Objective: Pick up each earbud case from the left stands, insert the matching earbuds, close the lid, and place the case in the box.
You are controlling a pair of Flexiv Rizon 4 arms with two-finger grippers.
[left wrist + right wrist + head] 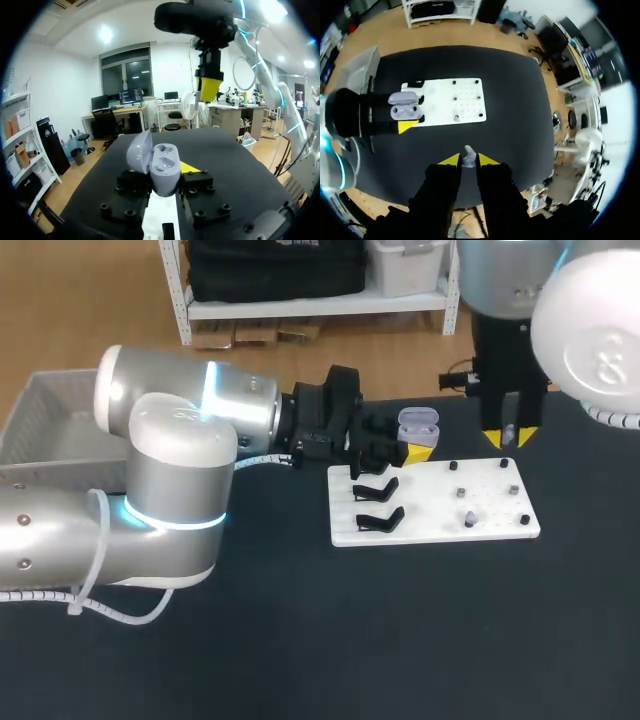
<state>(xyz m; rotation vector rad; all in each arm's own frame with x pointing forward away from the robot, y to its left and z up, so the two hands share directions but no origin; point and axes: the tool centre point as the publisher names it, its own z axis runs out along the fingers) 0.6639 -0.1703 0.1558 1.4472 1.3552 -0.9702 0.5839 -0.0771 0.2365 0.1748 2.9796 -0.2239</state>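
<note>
Black worktop (pixel 300 640). The left arm (pixel 180 470) comes in from 9 o'clock and reaches toward centre. The right arm (pixel 590 340) hangs down at about 1 o'clock. A grey box (pixel 40 405) sits at the worktop's 10 o'clock edge. A white plate (pixel 430 520) lies right of centre, with two bare black stands (pixel 378 504) on its 9 o'clock side.

The case (pixel 418 426), lavender with its lid open, is held up over the plate's 11 o'clock corner. Both wells look empty. The earbud (pixel 467 152) is well apart from the case, at the case's 3 o'clock in the head view.

Risks, as I judge them:
- The earbud is tiny and pinched only at the tips, so it could twist or drop on the way over.
- It may meet the wrong well, or go in skewed and fail to seat.
- A downward push could tilt the case in its grip.
- The raised lid stands close to the wells, so the incoming fingers might knock it.

Left fingers (pixel 165 189): part open, pressed on the case from both sides. Right fingers (pixel 468 161): nearly closed, yellow tips pinching the earbud between them.
</note>
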